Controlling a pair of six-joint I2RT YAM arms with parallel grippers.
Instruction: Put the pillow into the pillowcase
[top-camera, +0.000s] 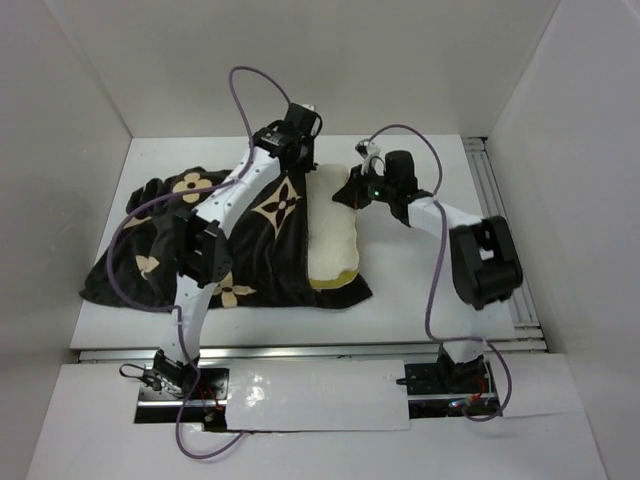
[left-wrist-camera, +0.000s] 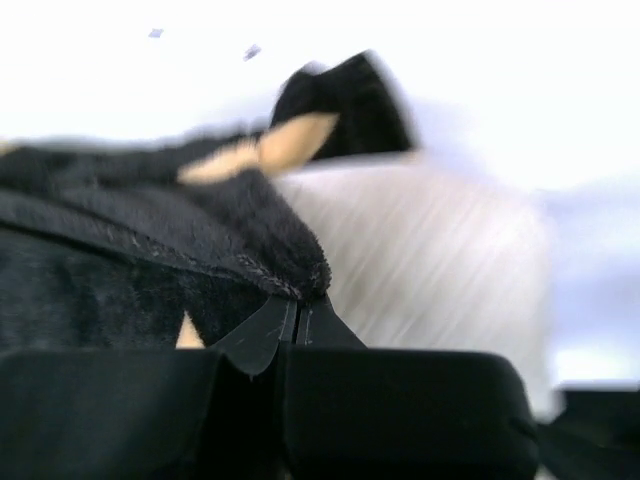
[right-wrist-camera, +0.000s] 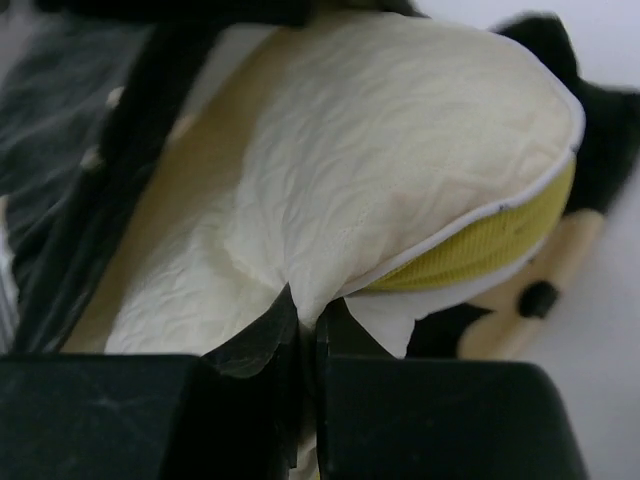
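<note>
The dark pillowcase (top-camera: 200, 240) with tan flower prints lies spread across the left half of the table. The cream pillow (top-camera: 333, 235) sticks out of its right-hand opening, its pale yellow edge showing near the front. At the pillow's far end, my left gripper (top-camera: 303, 160) is shut on the pillowcase's plush rim (left-wrist-camera: 290, 262), right beside the pillow (left-wrist-camera: 430, 250). My right gripper (top-camera: 347, 192) is shut on a pinch of the pillow's cover (right-wrist-camera: 380, 130) close to its yellow seam. Dark pillowcase fabric (right-wrist-camera: 605, 130) shows behind the pillow there.
White walls enclose the table on the left, back and right. A metal rail (top-camera: 492, 200) runs along the right side. The right arm's elbow (top-camera: 485, 262) hangs over the table's right part. Purple cables (top-camera: 240, 90) loop above both arms.
</note>
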